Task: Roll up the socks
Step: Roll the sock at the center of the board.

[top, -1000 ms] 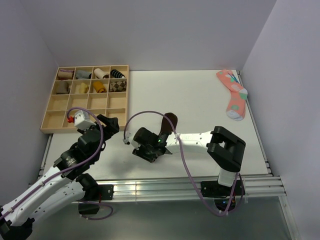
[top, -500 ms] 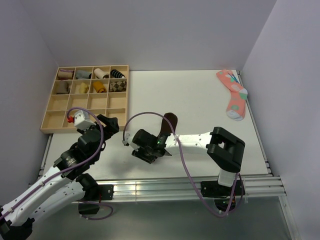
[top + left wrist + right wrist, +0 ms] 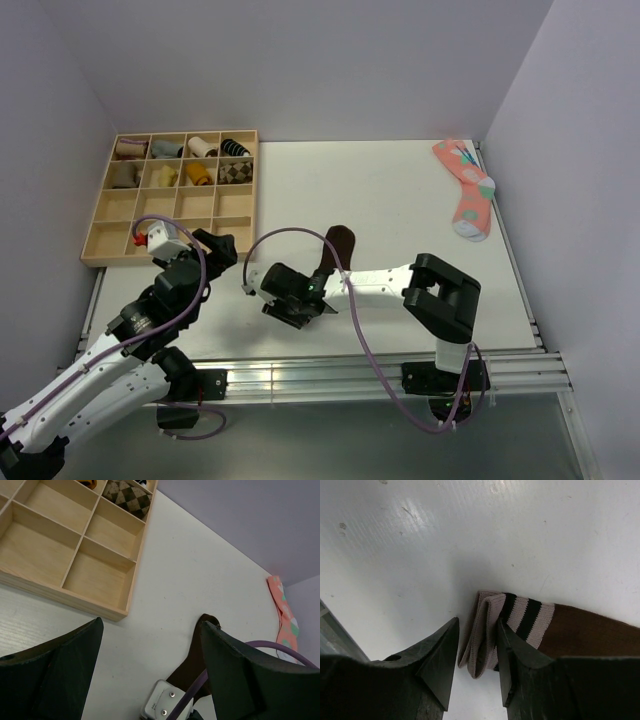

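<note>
The brown sock [image 3: 341, 243] lies flat on the white desk [image 3: 400, 190], in the middle of the top view. It is soft, light and floppy, so a roll can spring open and needs a firm pinch. The best place to grab is the folded cuff [image 3: 480, 647] with the pale stripes, low in the middle of the right wrist view. The right gripper [image 3: 477, 624] has its jaws a little apart, one on each side of that fold. I think they are not squeezing it yet. The left gripper [image 3: 150, 640] has its jaws wide apart and holds nothing. In the top view the right arm hides the striped end, and only the round toe shows. In the right wrist view the sock runs off the right edge. I cannot tell if a second sock lies under it.
</note>
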`<state>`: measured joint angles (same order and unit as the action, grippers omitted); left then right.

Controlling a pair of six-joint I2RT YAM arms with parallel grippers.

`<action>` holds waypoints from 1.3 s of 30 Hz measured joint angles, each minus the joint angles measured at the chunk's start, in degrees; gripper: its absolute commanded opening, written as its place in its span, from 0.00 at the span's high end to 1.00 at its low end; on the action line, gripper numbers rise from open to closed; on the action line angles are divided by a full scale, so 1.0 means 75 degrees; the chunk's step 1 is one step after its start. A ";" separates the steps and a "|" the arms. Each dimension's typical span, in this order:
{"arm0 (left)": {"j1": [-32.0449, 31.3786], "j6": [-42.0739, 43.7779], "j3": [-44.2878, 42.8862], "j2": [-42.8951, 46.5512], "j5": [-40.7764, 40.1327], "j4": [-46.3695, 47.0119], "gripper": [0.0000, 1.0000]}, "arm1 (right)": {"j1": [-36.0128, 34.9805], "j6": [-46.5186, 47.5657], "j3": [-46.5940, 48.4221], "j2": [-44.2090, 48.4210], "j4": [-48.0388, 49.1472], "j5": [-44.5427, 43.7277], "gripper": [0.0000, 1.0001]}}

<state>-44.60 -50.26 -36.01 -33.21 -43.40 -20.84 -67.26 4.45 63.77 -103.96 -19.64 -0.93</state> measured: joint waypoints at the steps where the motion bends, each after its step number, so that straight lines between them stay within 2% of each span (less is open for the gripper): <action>1: 0.0000 0.0000 0.0000 0.0000 0.0000 0.0003 0.15 | 0.0000 0.0000 0.0000 -0.0029 0.0000 -0.0006 0.59; 3: 0.0003 0.0000 0.0000 0.0000 0.0000 0.0003 0.15 | 0.0000 0.0000 0.0009 -0.0058 0.0000 -0.0029 0.63; 7: 0.0000 0.0000 0.0015 0.0000 0.0000 0.0017 0.15 | 0.0000 -0.0003 0.0079 -0.0111 -0.0009 -0.0085 0.76; 10: 0.0003 0.0000 0.0029 -0.0003 0.0003 0.0026 0.15 | 0.0000 0.0015 0.0175 -0.0184 -0.0009 -0.0137 0.80; 15: 0.0000 0.0003 0.0035 -0.0009 0.0006 0.0061 0.15 | 0.0079 0.0227 0.0184 -0.0172 -0.0012 0.0198 0.81; 21: 0.0003 0.0041 0.0160 -0.0178 0.0085 0.0262 0.17 | 0.0816 0.0568 0.0204 -0.0154 -0.0256 0.1883 0.83; 29: 0.0003 0.0265 0.0338 -0.0807 0.0452 0.0933 0.33 | 0.2614 0.0901 0.0367 -0.0274 -0.1110 0.4062 0.83; 33: 0.0000 0.0522 0.0583 -0.1186 0.0833 0.1577 0.41 | 0.3156 0.1314 0.0592 -0.0449 -0.1693 0.5138 0.83; 39: 0.0000 0.1052 0.1428 -0.1343 0.1582 0.3002 0.45 | 0.3547 0.2448 0.1186 -0.0950 -0.3040 0.6647 0.85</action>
<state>-44.60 -42.37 -25.30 -43.29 -31.53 1.67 -40.66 22.81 72.66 -111.09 -42.44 48.93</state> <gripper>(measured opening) 0.554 0.166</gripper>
